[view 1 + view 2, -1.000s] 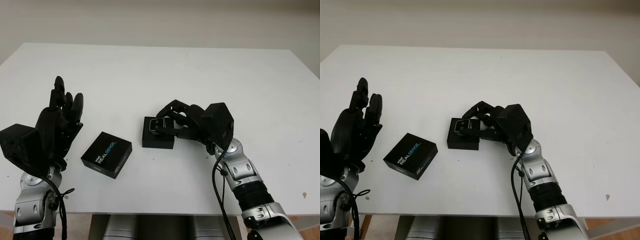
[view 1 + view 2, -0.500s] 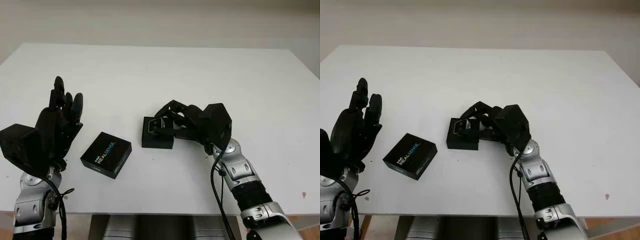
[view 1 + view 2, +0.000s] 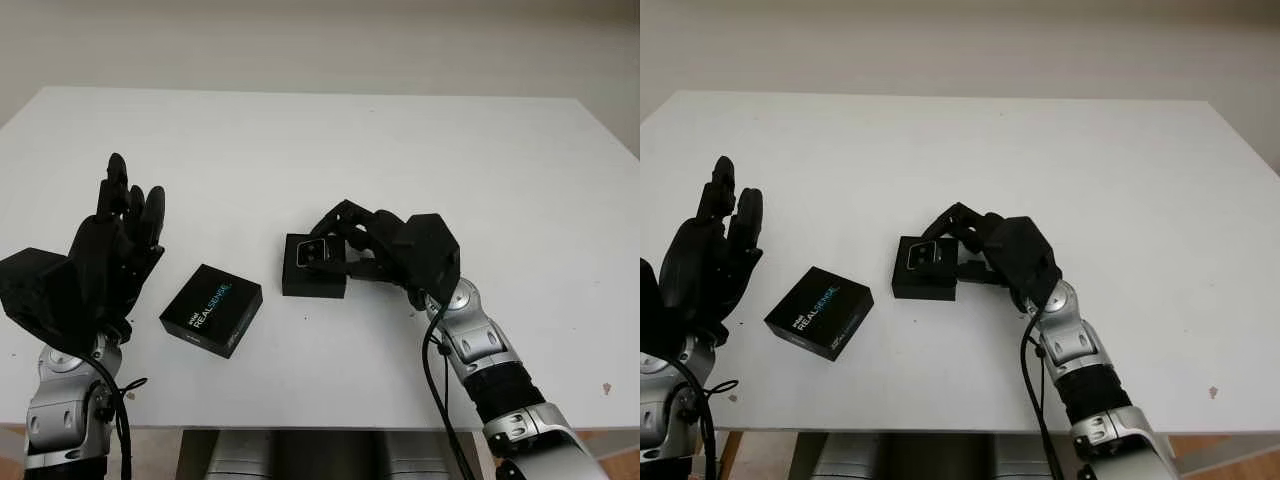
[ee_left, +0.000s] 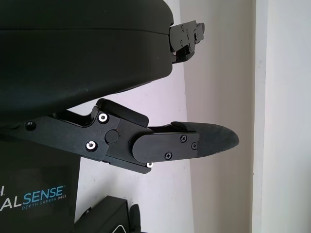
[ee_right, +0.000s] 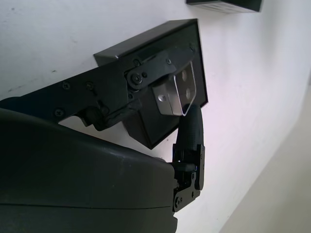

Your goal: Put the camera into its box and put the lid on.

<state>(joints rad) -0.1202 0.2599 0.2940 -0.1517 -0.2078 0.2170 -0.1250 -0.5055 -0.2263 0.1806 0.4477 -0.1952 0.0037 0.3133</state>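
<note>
The small silver camera [image 3: 315, 252] lies face up in the open black box [image 3: 313, 280] at the table's middle. My right hand [image 3: 330, 250] reaches in from the right and stays shut on the camera, one finger [image 5: 155, 68] over it and the thumb [image 5: 190, 128] against its side. The black lid [image 3: 212, 310], printed REALSENSE, rests flat on the table left of the box and apart from it. My left hand [image 3: 112, 250] is open, raised above the table to the left of the lid.
The white table [image 3: 320, 150] stretches wide behind and to the right of the box. Its front edge runs just below the lid and my right forearm [image 3: 480, 350]. A pale wall stands beyond the far edge.
The camera has tipped from tilted to face up and sunk lower into the box, with my right hand following it slightly left. My left hand has not moved.
</note>
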